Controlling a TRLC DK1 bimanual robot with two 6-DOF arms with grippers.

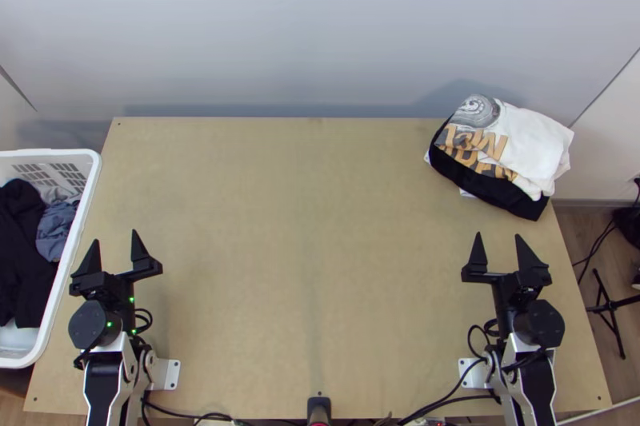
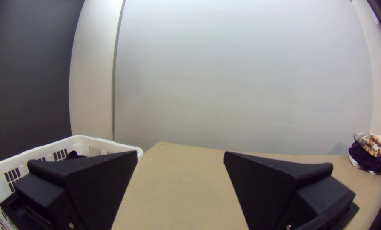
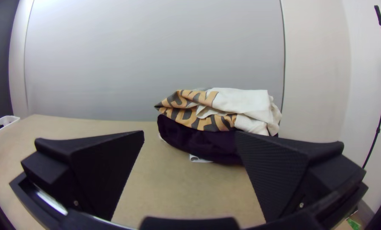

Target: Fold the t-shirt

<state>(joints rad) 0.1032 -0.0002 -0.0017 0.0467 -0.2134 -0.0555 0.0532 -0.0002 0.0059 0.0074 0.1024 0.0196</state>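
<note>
- The white printed t-shirt [image 1: 532, 142] lies folded and rumpled on a folded black cloth [image 1: 496, 188], stacked at the table's [image 1: 304, 266] far right corner.
- The right tool [image 1: 498, 236] is near the right edge, apart from the stack, which sits beyond it towards the far edge; its fingers are spread, gripping nothing.
- The left tool [image 1: 115, 237] is near the left edge, well apart from the t-shirt, also released and spread wide.
- Beside the left edge, a white basket [image 1: 95, 166] holds dark and grey-blue clothes [image 1: 56, 230].
</note>
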